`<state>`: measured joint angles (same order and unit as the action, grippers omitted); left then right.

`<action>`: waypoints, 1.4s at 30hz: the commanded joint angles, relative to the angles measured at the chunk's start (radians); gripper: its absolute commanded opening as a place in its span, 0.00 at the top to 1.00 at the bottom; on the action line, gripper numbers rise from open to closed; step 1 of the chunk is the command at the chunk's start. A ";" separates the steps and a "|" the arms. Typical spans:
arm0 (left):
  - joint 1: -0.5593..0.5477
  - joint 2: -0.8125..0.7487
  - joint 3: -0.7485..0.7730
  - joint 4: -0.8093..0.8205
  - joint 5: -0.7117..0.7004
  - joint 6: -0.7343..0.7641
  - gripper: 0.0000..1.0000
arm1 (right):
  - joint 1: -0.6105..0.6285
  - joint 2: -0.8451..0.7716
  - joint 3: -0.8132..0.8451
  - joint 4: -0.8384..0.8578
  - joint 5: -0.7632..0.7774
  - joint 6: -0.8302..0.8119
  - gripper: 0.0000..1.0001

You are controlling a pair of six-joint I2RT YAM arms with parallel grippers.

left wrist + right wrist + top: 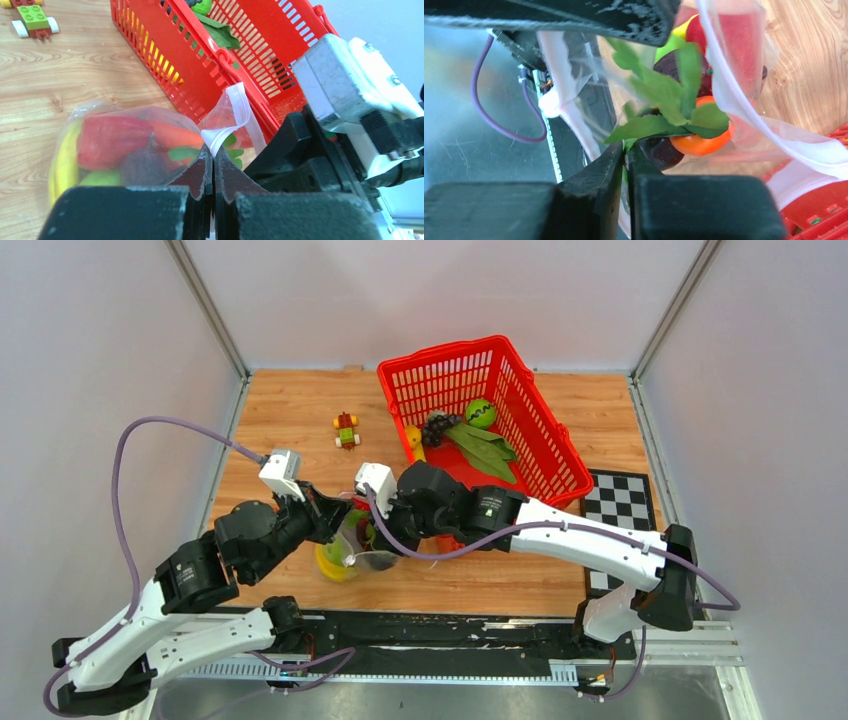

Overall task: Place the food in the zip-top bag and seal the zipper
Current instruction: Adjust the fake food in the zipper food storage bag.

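**One pincer clamping the bag mouth, one holding green leaves**

Both arms are meeting at the lower centre of the top view. The left pincer (pixel 213 156) is pressing fully closed on the zipper (pixel 242 111) of the zip-top bag (pixel 100 115). The bag is held up by its mouth just beside the red basket (pixel 165 47). The right pincer (pixel 626 155) is squeezing closed on the stem of the green leaves right at its tips. The food (pixel 115 142) is sitting inside the bag, showing red, orange, yellow and green pieces.
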<state>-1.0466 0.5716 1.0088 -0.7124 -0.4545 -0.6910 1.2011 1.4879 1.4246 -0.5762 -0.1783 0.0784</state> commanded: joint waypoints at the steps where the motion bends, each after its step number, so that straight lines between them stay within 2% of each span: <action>1: -0.003 0.001 0.006 0.133 0.004 -0.018 1.00 | -0.001 0.032 -0.043 0.144 0.072 0.007 0.95; 3: -0.004 0.001 -0.005 0.140 0.005 -0.027 1.00 | -0.001 0.061 -0.057 0.188 0.063 0.019 1.00; 11: -0.004 -0.005 -0.048 0.191 0.035 -0.059 1.00 | -0.013 0.118 -0.115 0.380 0.069 0.070 1.00; 14: -0.004 -0.009 -0.058 0.204 0.036 -0.067 1.00 | -0.028 0.135 -0.140 0.411 0.059 0.095 1.00; 17: -0.004 -0.023 -0.067 0.210 0.014 -0.073 1.00 | -0.032 0.166 -0.125 0.363 0.067 0.106 0.99; 22: -0.004 -0.052 -0.069 0.181 -0.063 -0.077 1.00 | -0.040 0.128 -0.127 0.354 -0.071 0.092 0.82; 25: -0.004 -0.063 -0.063 0.154 -0.104 -0.084 1.00 | -0.043 0.056 -0.140 0.371 -0.144 0.085 0.64; 34: -0.003 -0.085 -0.061 0.110 -0.208 -0.119 1.00 | -0.049 -0.141 -0.073 0.285 -0.231 0.053 0.41; 38: -0.004 -0.094 -0.059 0.111 -0.235 -0.117 1.00 | -0.049 -0.260 -0.133 0.304 -0.156 0.081 0.40; 42: -0.003 -0.095 -0.059 0.110 -0.235 -0.116 1.00 | -0.050 -0.372 -0.234 0.293 0.014 0.148 0.44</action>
<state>-1.0473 0.4862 0.9234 -0.6617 -0.6411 -0.7841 1.1553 1.2030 1.2697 -0.2832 -0.3180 0.1608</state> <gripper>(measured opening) 0.007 0.567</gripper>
